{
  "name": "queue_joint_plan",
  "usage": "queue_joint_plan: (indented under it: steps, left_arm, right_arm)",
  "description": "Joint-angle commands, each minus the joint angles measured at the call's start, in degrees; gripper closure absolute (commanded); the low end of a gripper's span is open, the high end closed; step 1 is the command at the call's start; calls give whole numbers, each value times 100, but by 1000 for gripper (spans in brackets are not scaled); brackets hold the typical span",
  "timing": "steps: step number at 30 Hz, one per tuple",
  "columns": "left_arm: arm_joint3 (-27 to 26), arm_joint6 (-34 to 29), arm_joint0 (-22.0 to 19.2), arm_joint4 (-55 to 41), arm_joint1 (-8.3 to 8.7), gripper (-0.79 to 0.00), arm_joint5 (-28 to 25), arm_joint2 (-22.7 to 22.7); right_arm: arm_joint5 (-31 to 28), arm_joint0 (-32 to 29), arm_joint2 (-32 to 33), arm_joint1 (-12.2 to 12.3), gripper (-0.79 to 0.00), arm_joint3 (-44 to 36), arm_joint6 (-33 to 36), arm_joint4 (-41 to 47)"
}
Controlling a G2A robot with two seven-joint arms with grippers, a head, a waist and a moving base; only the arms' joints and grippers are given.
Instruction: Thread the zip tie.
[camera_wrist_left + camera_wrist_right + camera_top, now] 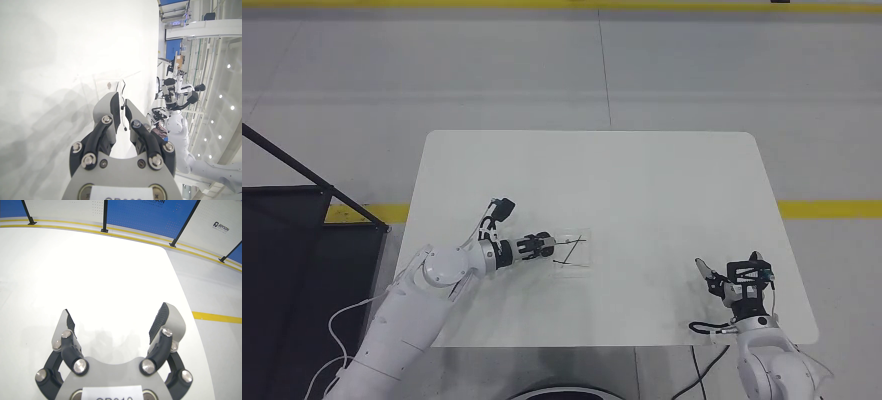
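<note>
**Left tool [554, 242] hovering at the zip tie [574, 247] in a clear tray [589, 256]**

The zip tie is lying in the tray just ahead of the left tool, its length running roughly in line with that tool's reach. I cannot tell whether it is clamped. The right tool [115, 315] is sitting spread apart, well away at the surface's [642, 180] near right corner.

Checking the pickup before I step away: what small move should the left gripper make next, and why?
Probably close the left gripper: its fingers stand slightly apart with a thin black zip tie lying in the gap between them, not yet pinched. The right gripper sits open near the edge of the white table, holding nothing.
</note>
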Motion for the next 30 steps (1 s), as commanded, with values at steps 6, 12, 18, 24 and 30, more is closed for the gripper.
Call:
queue_joint_plan:
  steps: [6,12,18,24,30]
  left_arm:
    - [17,-9,-6,-26,3,0,-21,7]
    - [16,-26,-3,-63,9,0,-54,-2]
    - [-121,-30,60,-138,41,0,-216,-134]
    - [-329,-191,174,-299,106,0,-458,-397]
    - [-288,-636,-13,-646,144,0,-817,-557]
  right_arm:
    - [0,0,0,0,-785,0,0,0]
    - [0,0,0,0,-785,0,0,0]
    - [0,0,0,0,-785,0,0,0]
    - [0,0,0,0,-785,0,0,0]
    - [0,0,0,0,-785,0,0,0]
